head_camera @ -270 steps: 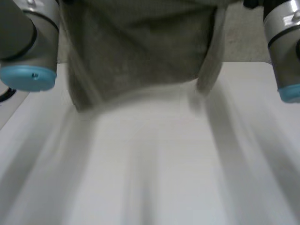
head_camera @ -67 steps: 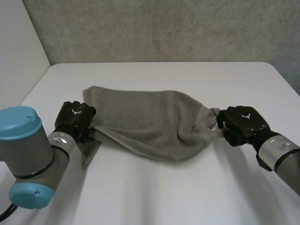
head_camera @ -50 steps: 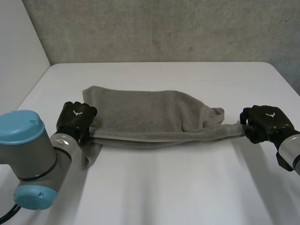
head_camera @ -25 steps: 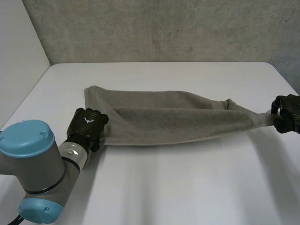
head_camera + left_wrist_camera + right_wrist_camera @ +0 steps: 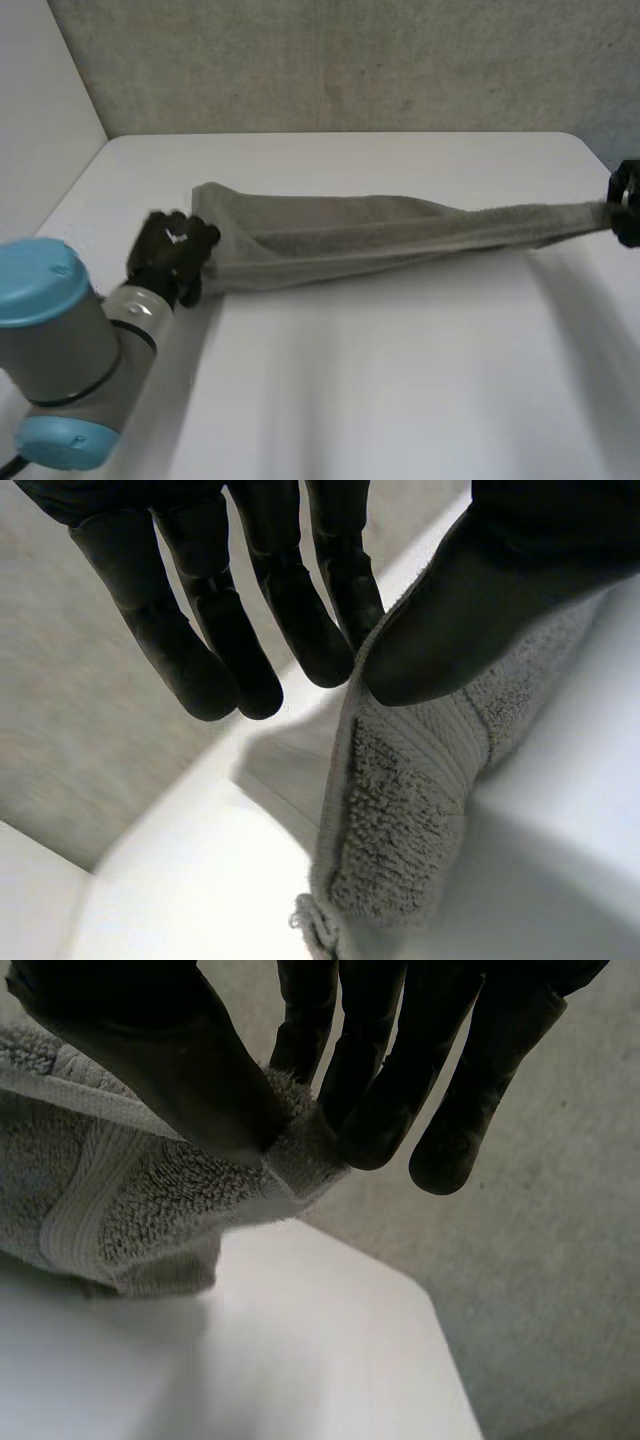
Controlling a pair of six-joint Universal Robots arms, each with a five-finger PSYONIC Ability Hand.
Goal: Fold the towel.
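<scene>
Grey terry towel [image 5: 380,235] lies stretched in a long, bunched band across the white worktop [image 5: 400,380], drawn taut between two black robot hands. The left hand [image 5: 170,255] pinches the towel's left end between its thumb and one of its fingers [image 5: 335,610], with the other fingers fairly straight alongside. The right hand [image 5: 627,200], at the worktop's right edge, nips the opposite corner between its thumb and fingers [image 5: 375,1090], that end raised well above the surface.
</scene>
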